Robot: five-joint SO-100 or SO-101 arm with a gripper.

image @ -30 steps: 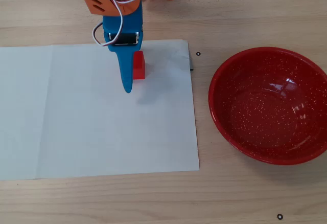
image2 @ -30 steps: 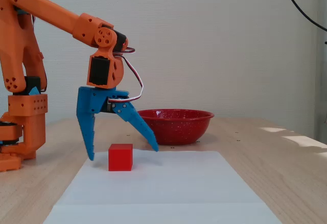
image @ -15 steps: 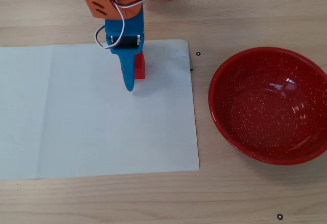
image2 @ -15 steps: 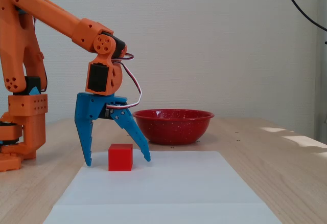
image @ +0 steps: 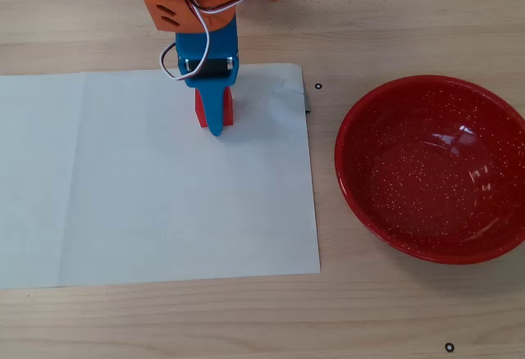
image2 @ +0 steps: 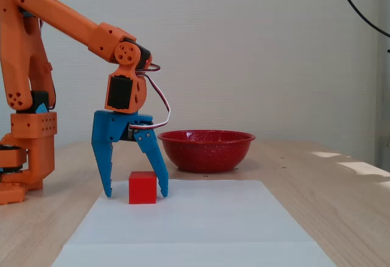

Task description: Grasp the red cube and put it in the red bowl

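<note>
The red cube [image2: 142, 188] sits on a white paper sheet [image2: 195, 224]. My blue two-finger gripper [image2: 136, 194] is open and straddles the cube, fingertips down near the paper, and the right-hand finger [image2: 159, 178] is close beside the cube. In the overhead view the gripper [image: 213, 110] covers most of the cube [image: 199, 111], with only red edges showing at its sides. The red speckled bowl [image: 361, 180] stands empty to the right of the paper; in the fixed view the bowl [image2: 207, 151] stands behind the cube.
The paper [image: 164, 195] lies on a wooden table [image: 246, 318]. The orange arm [image2: 36, 96] rises at the left of the fixed view. Small black marks [image: 318, 87] dot the wood near the bowl.
</note>
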